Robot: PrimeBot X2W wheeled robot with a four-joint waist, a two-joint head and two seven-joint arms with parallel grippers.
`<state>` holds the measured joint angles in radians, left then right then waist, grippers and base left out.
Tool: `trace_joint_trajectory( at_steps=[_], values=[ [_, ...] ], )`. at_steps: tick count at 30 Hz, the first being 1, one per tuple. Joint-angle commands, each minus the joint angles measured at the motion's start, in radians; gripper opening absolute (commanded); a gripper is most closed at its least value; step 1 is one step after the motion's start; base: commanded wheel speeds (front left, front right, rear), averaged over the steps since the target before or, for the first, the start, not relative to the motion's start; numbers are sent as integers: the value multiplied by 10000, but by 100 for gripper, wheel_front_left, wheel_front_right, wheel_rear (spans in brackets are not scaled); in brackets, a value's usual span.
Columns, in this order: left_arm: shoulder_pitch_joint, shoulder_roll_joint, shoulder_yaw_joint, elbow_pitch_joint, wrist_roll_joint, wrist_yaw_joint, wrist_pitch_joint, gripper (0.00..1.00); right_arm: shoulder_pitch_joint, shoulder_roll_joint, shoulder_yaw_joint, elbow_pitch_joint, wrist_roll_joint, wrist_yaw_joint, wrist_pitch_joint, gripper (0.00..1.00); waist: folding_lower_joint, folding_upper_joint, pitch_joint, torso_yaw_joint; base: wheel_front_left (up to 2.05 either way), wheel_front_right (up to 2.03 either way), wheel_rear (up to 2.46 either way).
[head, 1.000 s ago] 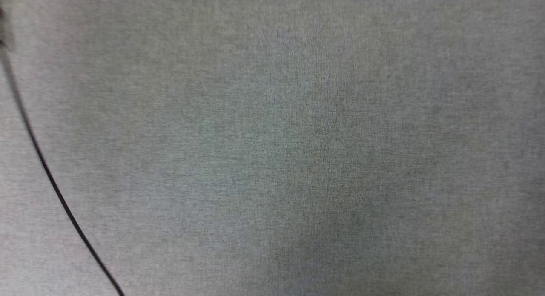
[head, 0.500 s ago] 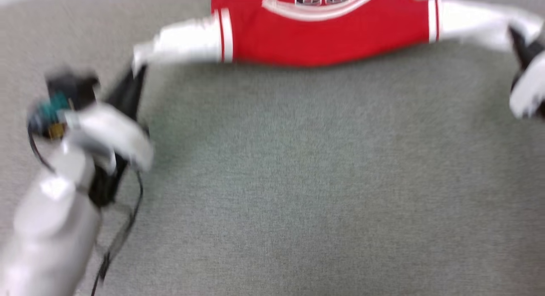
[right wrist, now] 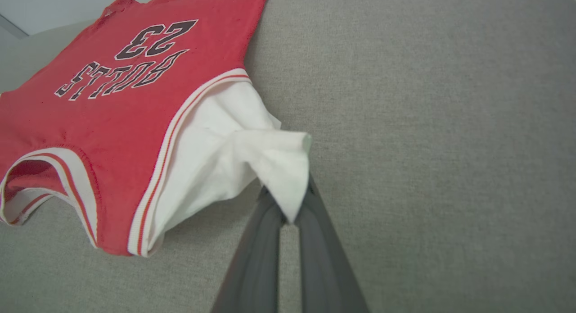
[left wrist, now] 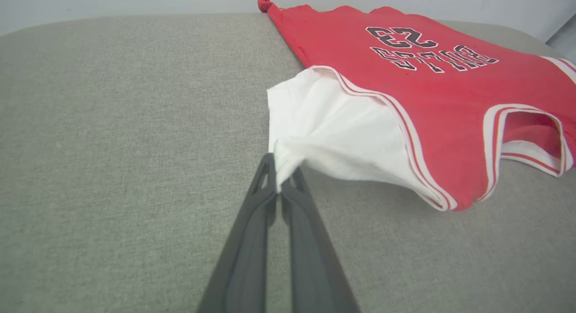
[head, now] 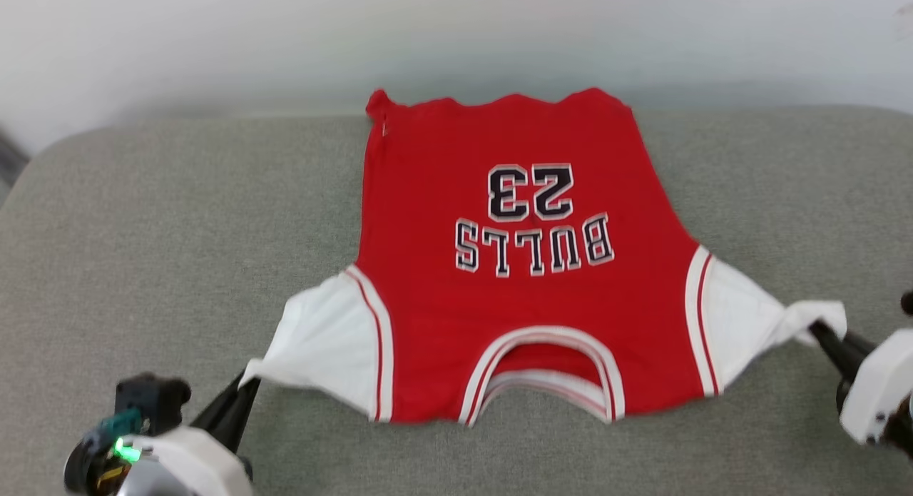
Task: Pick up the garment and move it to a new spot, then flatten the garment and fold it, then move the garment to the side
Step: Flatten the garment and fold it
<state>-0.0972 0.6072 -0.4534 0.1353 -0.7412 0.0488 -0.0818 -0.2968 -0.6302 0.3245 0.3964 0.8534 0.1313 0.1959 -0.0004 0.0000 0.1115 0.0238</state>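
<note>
While left pincer (head: pixel 246 386) and right pincer (head: pixel 817 330) clamp sleeves (head: pixel 324 339), garment (head: pixel 513 303) on grey cushion (head: pixel 178 232)

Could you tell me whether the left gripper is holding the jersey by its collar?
No: the left gripper pinches the white sleeve of the red jersey at its tip, away from the collar.

Grey woven cushion (head: pixel 143 218), rounded far corners, lightly textured; plain white wall (head: pixel 285 39) runs just behind its far edge.

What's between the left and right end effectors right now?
The garment spans that stretch in the head view, the left end effector pinching one white sleeve, the right end effector the other.
</note>
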Motion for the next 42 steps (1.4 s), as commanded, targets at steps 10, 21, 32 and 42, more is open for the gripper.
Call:
trace_joint_trajectory(
  at_steps=[10,21,32,42],
  values=[
    [2424,776,457,-1292,-632,870,170,0,2545,-705,-760,-1415,335,-14,909,0,4,0,-485,-154,0,0,0],
    [2986,509,-10,-1934,-863,855,476,0,3847,-599,-1456,-2497,44,-11,2195,0,4,0,-246,-173,0,0,0],
    [2498,432,-360,-2734,-629,835,814,0,3199,-628,-2350,-3495,401,-9,3854,100,4,0,317,134,0,0,0],
    [2475,472,-707,-4874,-269,1307,1355,0,-45,-129,-3476,-4719,463,-8,7381,100,4,0,1824,1151,0,0,0]
  ],
)
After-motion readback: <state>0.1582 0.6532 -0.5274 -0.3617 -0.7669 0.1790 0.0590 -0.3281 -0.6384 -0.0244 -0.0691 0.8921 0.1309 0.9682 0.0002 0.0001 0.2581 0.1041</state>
